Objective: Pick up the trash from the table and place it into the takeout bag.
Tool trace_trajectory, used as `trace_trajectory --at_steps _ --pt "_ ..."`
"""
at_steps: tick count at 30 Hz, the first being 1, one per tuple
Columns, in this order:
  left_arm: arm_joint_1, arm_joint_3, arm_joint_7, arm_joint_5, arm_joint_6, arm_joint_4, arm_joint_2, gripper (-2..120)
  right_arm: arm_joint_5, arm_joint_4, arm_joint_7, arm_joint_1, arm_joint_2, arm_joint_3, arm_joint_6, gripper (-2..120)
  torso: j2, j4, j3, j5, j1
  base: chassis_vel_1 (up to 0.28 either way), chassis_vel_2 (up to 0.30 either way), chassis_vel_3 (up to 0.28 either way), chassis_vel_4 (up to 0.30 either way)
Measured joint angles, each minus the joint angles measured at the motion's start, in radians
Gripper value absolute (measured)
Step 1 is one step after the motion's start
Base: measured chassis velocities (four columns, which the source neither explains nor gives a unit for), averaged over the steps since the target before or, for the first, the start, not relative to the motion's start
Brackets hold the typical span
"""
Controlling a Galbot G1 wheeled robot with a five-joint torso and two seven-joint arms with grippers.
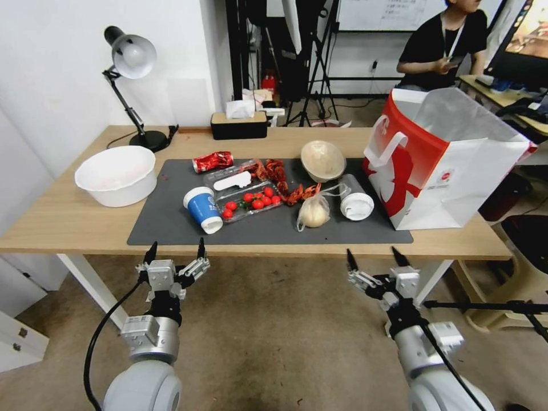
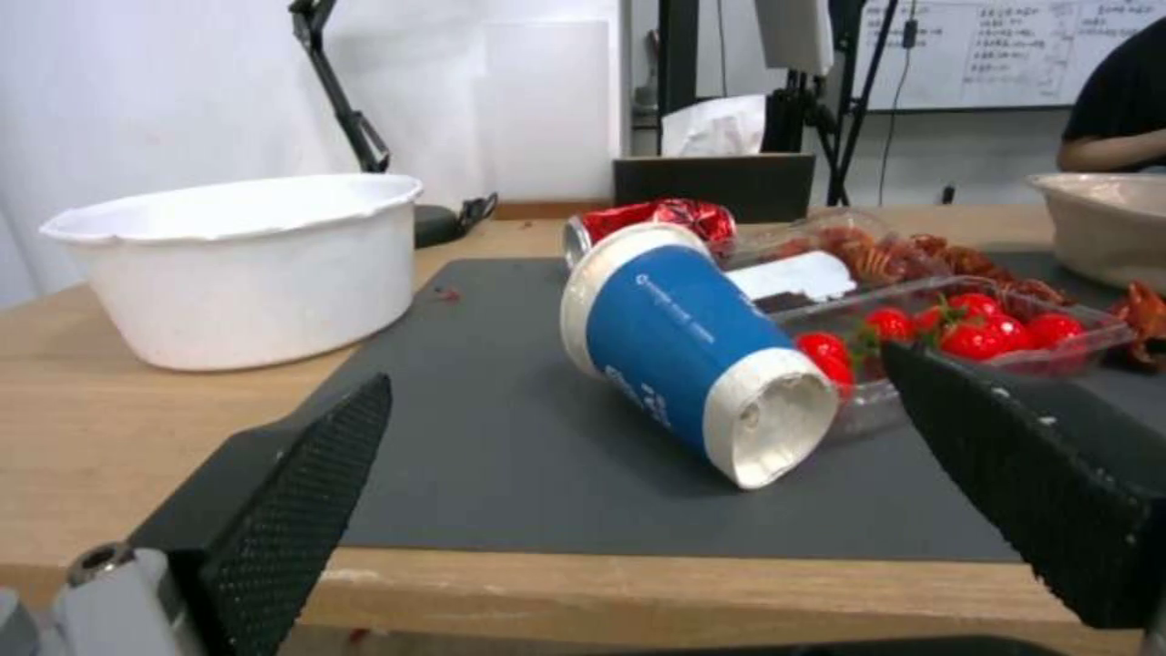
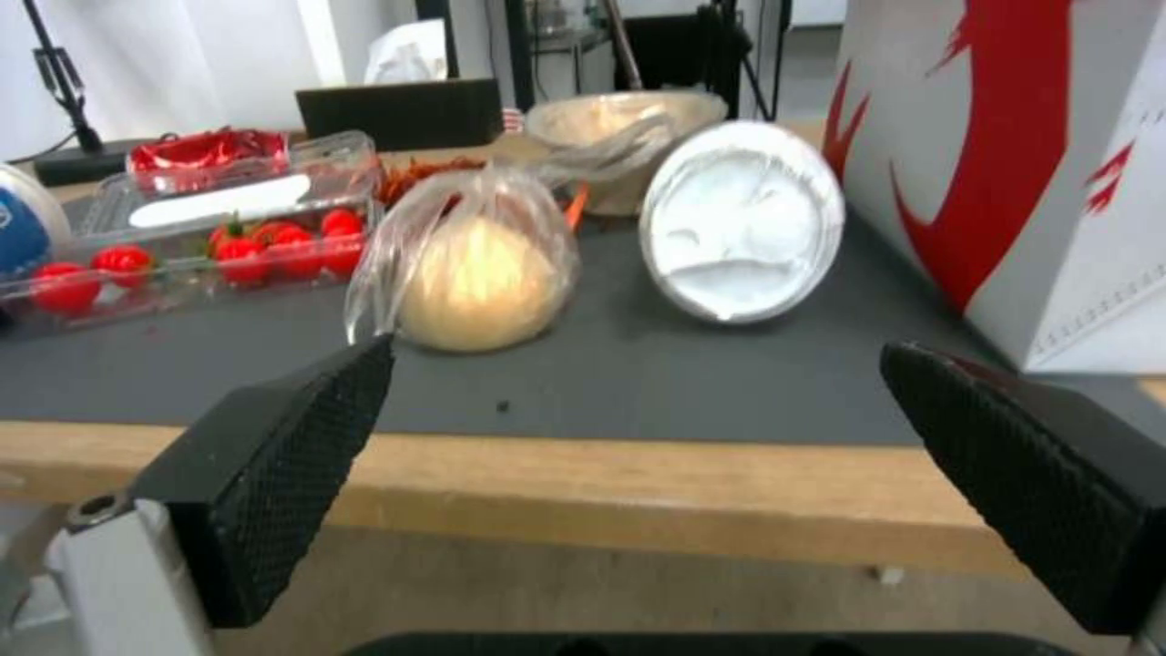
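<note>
Hovering short of the table's (image 1: 74,228) near edge, left gripper (image 1: 176,250) and right gripper (image 1: 374,258) hold jaws spread. Tipped blue paper cup (image 2: 680,351) looks light, crushable; pinch mid-wall gently.

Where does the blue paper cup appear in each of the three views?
Head view: blue paper cup lies on its side at the mat's left front.
Left wrist view: centre, directly ahead.
Right wrist view: just a sliver at the picture's edge.
Shared landmark: the clear tomato tray beside it.

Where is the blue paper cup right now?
In the head view, the blue paper cup lies tipped over on the grey mat's left part, touching the tomato tray.
</note>
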Motion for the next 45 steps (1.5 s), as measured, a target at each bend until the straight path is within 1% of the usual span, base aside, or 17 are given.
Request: trace_trajectory --at_steps 2,3,4,5,45 --pt "0.0 -0.002 0.003 -0.002 -0.001 -0.002 0.002 100 0.009 -0.003 -0.003 0.004 -0.003 -0.001 -0.005 100 0.0 0.0 0.0 0.0003 0.0 0.0 0.0 0.0 0.0" --pt "0.001 -0.005 0.007 -0.005 -0.002 -0.005 0.006 100 0.018 -0.003 -0.004 0.008 -0.01 0.004 -0.013 100 0.0 -0.0009 0.0 0.0004 0.0 0.0 0.0 0.0 0.0" --pt "0.002 -0.007 0.009 -0.006 -0.002 -0.006 0.006 100 0.021 0.006 -0.001 0.01 -0.016 0.016 -0.015 100 0.0 -0.0006 0.0 -0.0007 0.0 0.0 0.0 0.0 0.0" --pt "0.004 -0.007 0.012 -0.006 -0.002 -0.008 0.006 100 0.022 0.009 -0.001 0.008 -0.016 0.019 -0.016 100 0.0 -0.0007 0.0 0.0003 0.0 0.0 0.0 0.0 0.0" --pt "0.014 -0.008 0.03 -0.003 -0.004 -0.01 0.009 100 0.013 0.007 0.005 -0.002 -0.009 0.022 -0.021 100 0.0 -0.0007 0.0 0.0 0.0 0.0 0.0 0.0 0.0"
